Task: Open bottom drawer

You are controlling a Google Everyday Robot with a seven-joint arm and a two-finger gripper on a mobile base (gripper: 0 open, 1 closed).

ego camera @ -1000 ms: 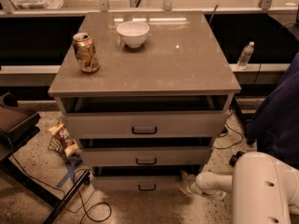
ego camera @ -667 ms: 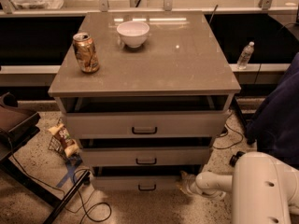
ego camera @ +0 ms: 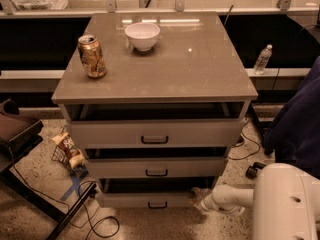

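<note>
Grey bottom drawer (ego camera: 125,200) is the lowest of three fronts on the cabinet (ego camera: 200,69), down at floor level, with a black bar handle (ego camera: 157,204) at its centre. A dark gap shows above its front, as with the middle drawer (ego camera: 156,167) and top drawer (ego camera: 155,133).

Gripper (ego camera: 196,198) sits low at the right end of the bottom drawer front, right against it, well right of the handle. Can't tell whether it's open, closed or gripping anything; contact with the front isn't clear either. White arm (ego camera: 235,196) runs in from the lower right, roughly level with the floor.

On the cabinet top: can (ego camera: 92,57) upright near the left edge, white bowl (ego camera: 143,35) behind and to its right, apart from it.

Water bottle (ego camera: 262,59) stands on the ledge right of the cabinet. Snack bag (ego camera: 67,151) lies in a wire basket at the left, beside the middle drawer's left end, with blue tape (ego camera: 74,184) and cables (ego camera: 100,224) just below it.
</note>
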